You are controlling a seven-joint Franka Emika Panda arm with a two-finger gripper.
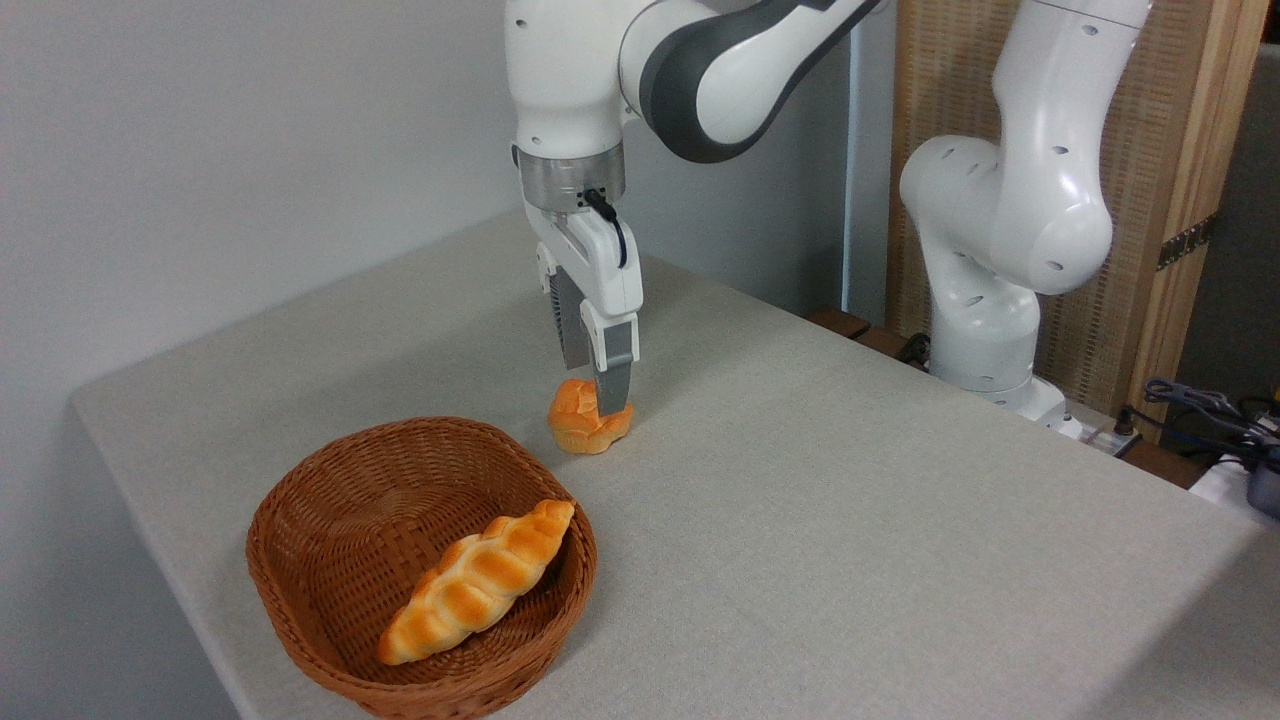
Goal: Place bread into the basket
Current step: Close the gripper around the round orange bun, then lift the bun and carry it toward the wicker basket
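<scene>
The bread, a small round golden-orange bun with a lobed top, rests on the grey table a little beyond the basket's far right rim. My gripper points straight down over it, one finger on each side of the bun. The near finger hovers in front of the bun in the view and the far finger's tip shows above it. The jaws are open over the bun, which still touches the table. The oval brown wicker basket stands at the front left, its nearest rim about a hand's width from the bun.
A long braided golden loaf lies inside the basket along its right side. The table's left edge runs close by the basket. The arm's white base stands at the back right, with cables beside it.
</scene>
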